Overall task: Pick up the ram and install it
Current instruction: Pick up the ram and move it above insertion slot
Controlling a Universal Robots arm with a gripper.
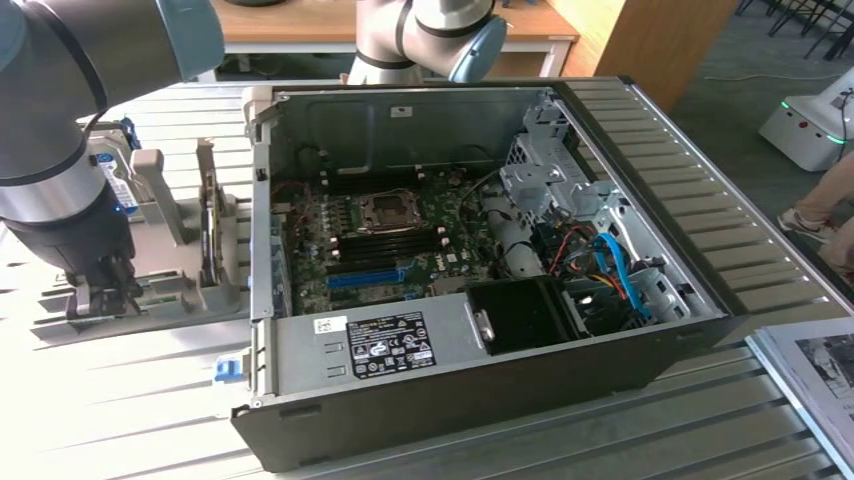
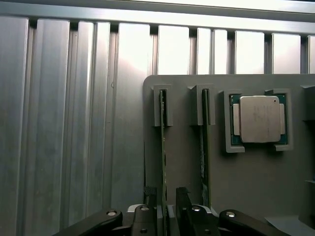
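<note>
At the exterior view's left the gripper (image 1: 100, 300) hangs spread over the holder (image 1: 174, 265), fingers (image 2: 150, 196) either side of the ram (image 2: 163, 142), which stands unlifted in its slot, so pickup and installing in the case (image 1: 667, 230) are both left.

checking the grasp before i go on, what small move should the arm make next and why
Probably close the jaws: they stand open on either side of the ram, which sits on edge in the gray holder, aligned but not yet gripped.
</note>
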